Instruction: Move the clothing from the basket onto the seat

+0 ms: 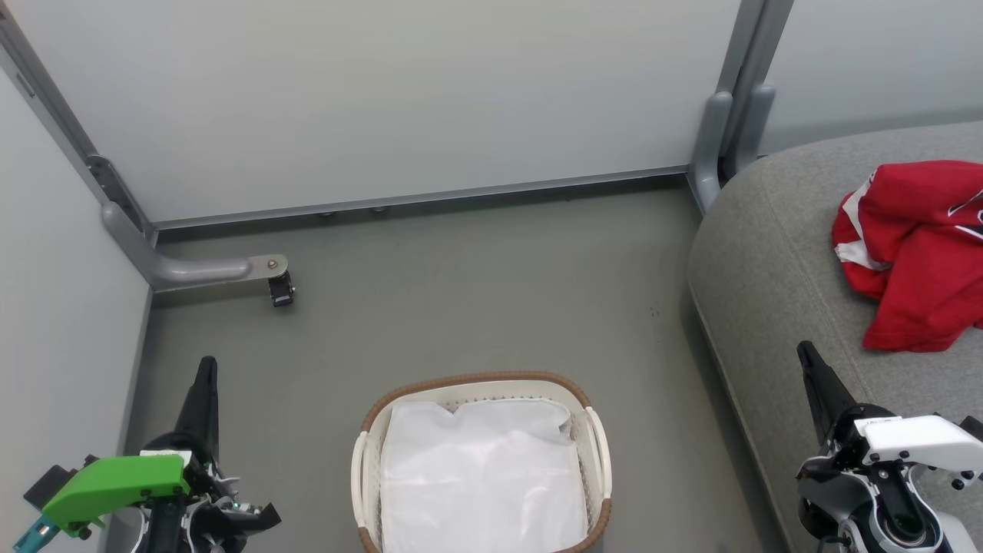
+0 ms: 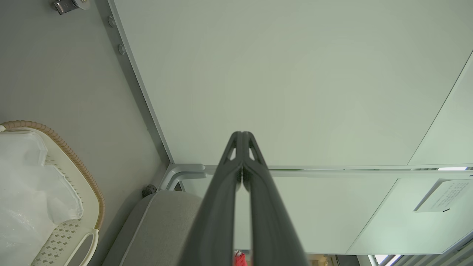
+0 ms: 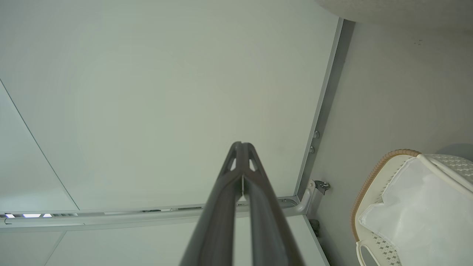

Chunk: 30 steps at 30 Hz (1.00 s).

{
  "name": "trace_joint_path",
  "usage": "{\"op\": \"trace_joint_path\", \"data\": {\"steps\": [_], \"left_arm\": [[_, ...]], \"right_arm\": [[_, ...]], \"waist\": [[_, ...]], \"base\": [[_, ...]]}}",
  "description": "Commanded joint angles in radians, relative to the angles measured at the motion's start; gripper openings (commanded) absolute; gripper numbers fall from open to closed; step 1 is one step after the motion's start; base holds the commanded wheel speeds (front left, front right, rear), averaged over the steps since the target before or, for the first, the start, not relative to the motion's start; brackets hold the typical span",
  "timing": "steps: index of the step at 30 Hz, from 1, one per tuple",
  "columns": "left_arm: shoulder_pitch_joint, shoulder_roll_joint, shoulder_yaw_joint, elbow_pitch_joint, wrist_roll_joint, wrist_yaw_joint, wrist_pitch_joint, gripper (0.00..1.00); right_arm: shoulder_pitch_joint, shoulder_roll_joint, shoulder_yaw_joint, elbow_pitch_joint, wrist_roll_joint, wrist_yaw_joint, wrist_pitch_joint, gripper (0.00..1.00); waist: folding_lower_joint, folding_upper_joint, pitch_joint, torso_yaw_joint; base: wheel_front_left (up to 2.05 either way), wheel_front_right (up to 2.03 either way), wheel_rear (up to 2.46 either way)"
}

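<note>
Red clothing (image 1: 918,253) with white trim lies crumpled on the grey seat (image 1: 776,253) at the right. The cream basket (image 1: 595,438) with its brown rim stands on the floor at the bottom centre, with just its white cloth liner (image 1: 480,476) inside. My left gripper (image 1: 206,369) is at the lower left, shut and empty, tips together in the left wrist view (image 2: 242,133). At the lower right my right gripper (image 1: 805,351) is shut and empty over the seat's front edge, its tips meeting in the right wrist view (image 3: 242,144). The basket (image 2: 85,177) (image 3: 373,177) appears in both wrist views.
Pale partition panels (image 1: 399,100) on grey metal frames close off the back and left. A grey support foot with a black caster (image 1: 280,290) juts onto the floor at the left. Open grey-green floor (image 1: 476,292) lies between basket, panels and seat.
</note>
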Motion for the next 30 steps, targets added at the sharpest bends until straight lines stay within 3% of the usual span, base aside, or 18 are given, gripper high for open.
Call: {"op": "trace_joint_path", "data": {"steps": [1,30], "left_arm": [[-0.009,0.007,0.002,-0.001,-0.003,-0.006,0.005,0.0],[-0.009,0.007,0.002,-0.002,-0.003,-0.006,0.004,0.0]], "right_arm": [[0.01,-0.006,-0.002,-0.004,0.004,0.0,0.004,0.0],[0.01,-0.006,-0.002,-0.004,0.004,0.0,0.003,0.0]], "waist": [[0.0,0.0,0.0,0.0],[0.0,0.0,0.0,0.0]], "base": [[0.0,0.0,0.0],[0.0,0.0,0.0]]}}
